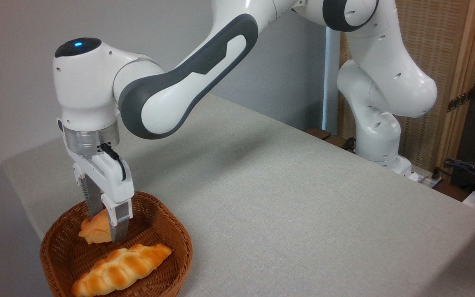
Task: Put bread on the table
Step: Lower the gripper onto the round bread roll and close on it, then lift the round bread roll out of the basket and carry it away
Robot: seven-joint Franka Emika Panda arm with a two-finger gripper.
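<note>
The bread [93,231], a small round golden-orange bun, is inside the brown wicker basket [167,264] at the lower left. My gripper [106,229] reaches straight down into the basket. One finger is behind the bun and the other in front of its right side, neither gripping it. The gripper is open around the bread. The near finger hides the bun's right edge. I cannot tell whether the bun still rests on the basket floor. The table [283,206], covered in a light grey-beige cloth, stretches to the right of the basket.
A long braided golden loaf [118,268] lies in the basket just in front of the gripper. The arm's base [382,148] stands at the table's far right edge, with cables [468,169] beside it. The basket sits near the table's front left corner.
</note>
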